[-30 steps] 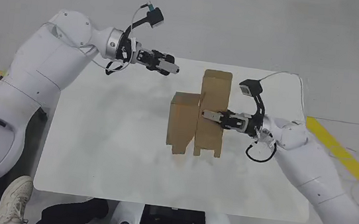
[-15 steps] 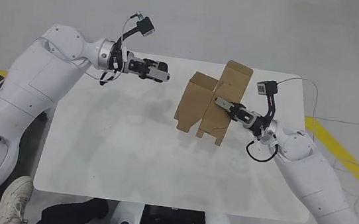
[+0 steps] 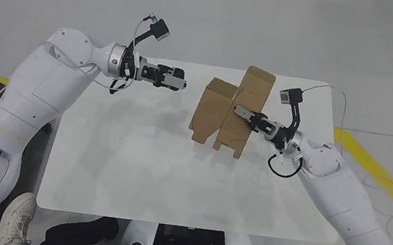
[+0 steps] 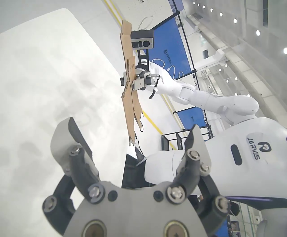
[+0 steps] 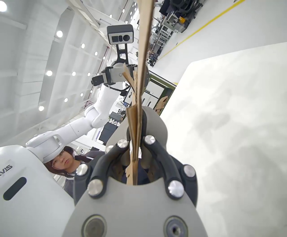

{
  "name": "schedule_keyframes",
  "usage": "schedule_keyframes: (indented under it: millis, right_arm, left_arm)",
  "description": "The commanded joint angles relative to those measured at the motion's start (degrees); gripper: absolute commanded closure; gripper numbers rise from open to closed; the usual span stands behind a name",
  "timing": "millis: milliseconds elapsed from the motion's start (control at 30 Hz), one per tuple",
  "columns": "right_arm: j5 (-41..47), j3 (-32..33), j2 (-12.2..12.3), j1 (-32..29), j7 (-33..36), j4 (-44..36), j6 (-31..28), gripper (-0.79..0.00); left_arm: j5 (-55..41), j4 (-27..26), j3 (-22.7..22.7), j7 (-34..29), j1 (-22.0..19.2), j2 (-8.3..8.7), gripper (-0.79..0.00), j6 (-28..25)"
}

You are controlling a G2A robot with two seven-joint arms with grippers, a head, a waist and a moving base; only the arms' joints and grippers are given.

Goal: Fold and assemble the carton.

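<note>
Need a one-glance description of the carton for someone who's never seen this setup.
Start at the white rectangular table, then look over its far right part, on the robot's right-arm side. There the flattened brown cardboard carton, two panels with notched flaps, is clamped in the right gripper. It is the only brown thing over the table; the open left gripper nearby holds nothing.

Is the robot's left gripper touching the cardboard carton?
Apart. The top view shows bare table between the open left gripper and the carton, which the right gripper holds.
</note>
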Motion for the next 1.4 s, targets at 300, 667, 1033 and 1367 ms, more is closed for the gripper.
schedule_keyframes:
  millis: [300,667,1033,1367]
  right_arm:
    - [-3.78,0.29,-2.65,-3.09,-28.17,-6.55,13.98,0.0]
    - [-18.09,-1.3,-5.29,-7.51,-52.19,-12.35,28.47,0.0]
    - [-18.69,-1.36,-5.69,-8.1,-53.47,-12.79,29.41,0.0]
    - [-15.55,-0.01,-6.56,-8.6,-52.42,-13.16,29.53,0.0]
  left_arm:
    - [-1.39,-0.61,-2.65,8.71,5.12,-0.3,-0.785,5.24]
    - [-1.8,-0.4,-4.19,14.28,7.66,-1.61,-0.785,7.26]
    - [-1.6,-0.39,-4.22,14.45,7.69,-1.7,-0.785,7.39]
    - [-0.31,-2.0,-5.32,17.89,10.25,-2.01,-0.785,10.1]
